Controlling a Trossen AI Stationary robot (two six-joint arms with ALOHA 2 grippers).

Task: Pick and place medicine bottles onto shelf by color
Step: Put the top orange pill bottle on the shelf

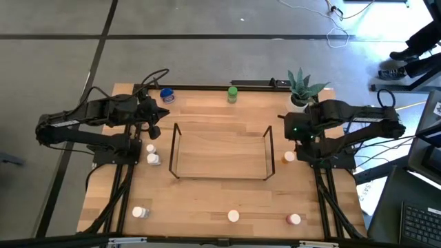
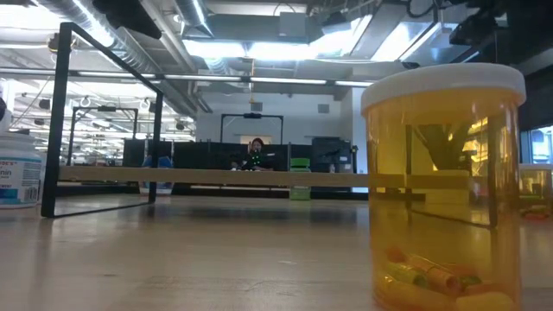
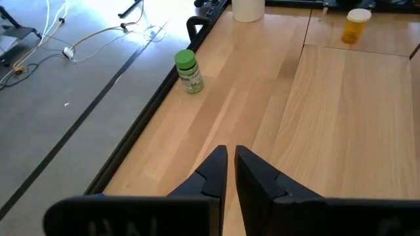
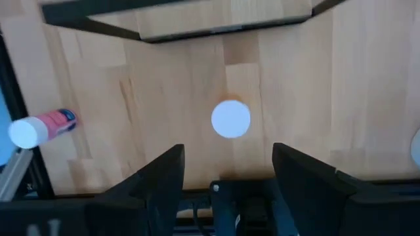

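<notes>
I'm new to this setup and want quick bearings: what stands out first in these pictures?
The thin dark wire shelf stands empty mid-table, between the two arms. The open right gripper hangs straight over an upright amber bottle with a white cap beside the shelf's right end. A green-capped bottle stands at the far edge.

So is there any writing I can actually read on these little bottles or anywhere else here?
"min": end of a cut-off word, on the white bottle at the low view's left edge; the smaller print under it is too blurred to read.
Green-capped bottle: its label has print, too small to read.
Pink-labelled bottle standing upright: label blurred, unreadable.
Orange bottle: no label showing.
Nothing else bears readable text.
</notes>
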